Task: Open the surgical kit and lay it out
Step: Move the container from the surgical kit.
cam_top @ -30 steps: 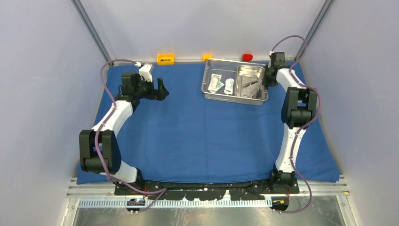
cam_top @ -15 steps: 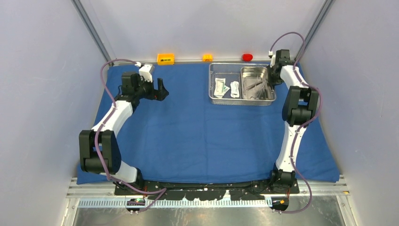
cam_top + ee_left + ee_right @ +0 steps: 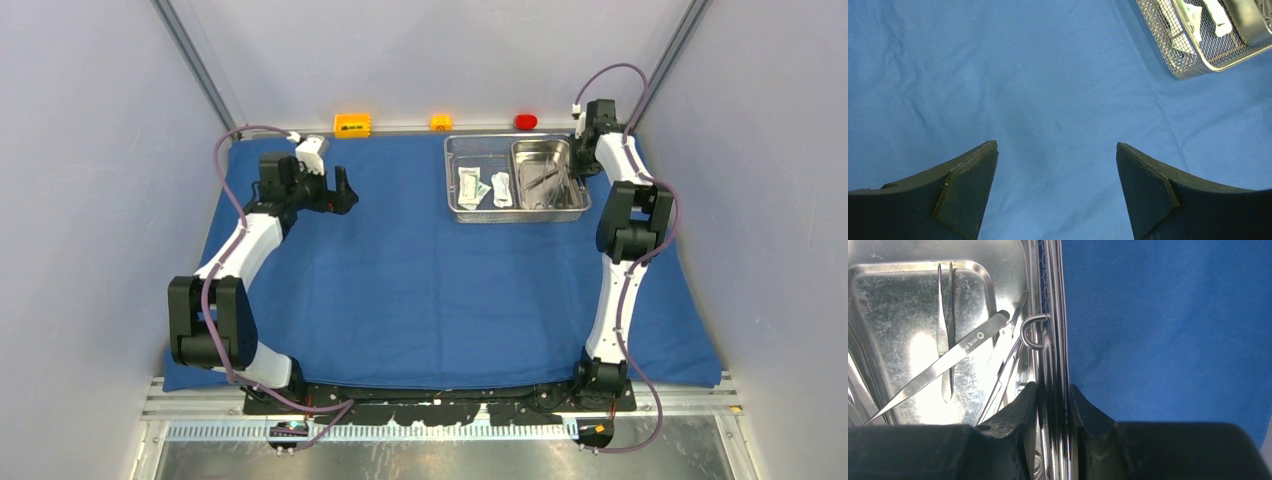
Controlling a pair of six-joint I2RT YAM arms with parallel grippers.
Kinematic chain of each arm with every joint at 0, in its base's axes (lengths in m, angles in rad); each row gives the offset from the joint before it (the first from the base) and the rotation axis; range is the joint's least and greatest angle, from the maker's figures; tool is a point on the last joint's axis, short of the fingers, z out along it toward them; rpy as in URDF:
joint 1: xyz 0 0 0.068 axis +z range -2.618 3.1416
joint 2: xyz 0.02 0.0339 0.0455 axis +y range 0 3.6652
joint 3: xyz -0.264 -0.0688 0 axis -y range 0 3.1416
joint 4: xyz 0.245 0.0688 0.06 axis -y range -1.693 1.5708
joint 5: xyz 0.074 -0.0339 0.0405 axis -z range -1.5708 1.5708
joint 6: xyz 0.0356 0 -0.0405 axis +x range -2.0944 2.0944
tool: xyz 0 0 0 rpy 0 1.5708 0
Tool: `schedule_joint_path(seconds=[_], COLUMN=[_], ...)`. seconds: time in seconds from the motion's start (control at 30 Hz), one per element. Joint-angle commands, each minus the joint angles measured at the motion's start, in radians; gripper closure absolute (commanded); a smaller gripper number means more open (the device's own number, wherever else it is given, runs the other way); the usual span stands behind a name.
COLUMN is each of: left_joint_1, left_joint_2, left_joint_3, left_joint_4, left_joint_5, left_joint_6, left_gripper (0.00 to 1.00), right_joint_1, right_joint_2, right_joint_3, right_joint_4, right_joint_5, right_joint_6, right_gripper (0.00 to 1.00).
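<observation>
Mesh tray: upper right of the top view, flat on the blue cloth.
Tray contents: steel pan in the right half, two packets in the left half.
Pan contents: forceps, crossed; beside them probably scissors, partly hidden.
Right gripper: jaws pinching the tray's right rim.
Left gripper: upper left, jaws spread wide above bare cloth.
Top edge of cloth: orange block, yellow block, red block.
</observation>
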Motion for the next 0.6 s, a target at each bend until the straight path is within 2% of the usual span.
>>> schedule_joint_path(seconds=[0.0, 0.2, 0.57], left_joint_1=[-0.01, -0.013, -0.018], left_joint_2=[-0.022, -0.013, -0.015], left_joint_3=[0.024, 0.025, 0.025], left_joint_4=[-0.002, -0.003, -0.004], left_joint_5=[-0.011, -0.01, -0.007], left_joint_6=[0.022, 0.024, 0.025], left_gripper=[0.1, 0.1, 0.1], right_joint_1=[-0.024, -0.028, -0.028], right_joint_2=[0.021, 0.047, 0.098], right_joint_3=[0.044, 0.072, 0.151], right_joint_4=[0.062, 0.06, 0.022], right_joint_5=[0.145, 0.153, 0.131], right_joint_6=[0.075, 0.096, -0.026], right_gripper=[0.99, 1.0, 0.99])
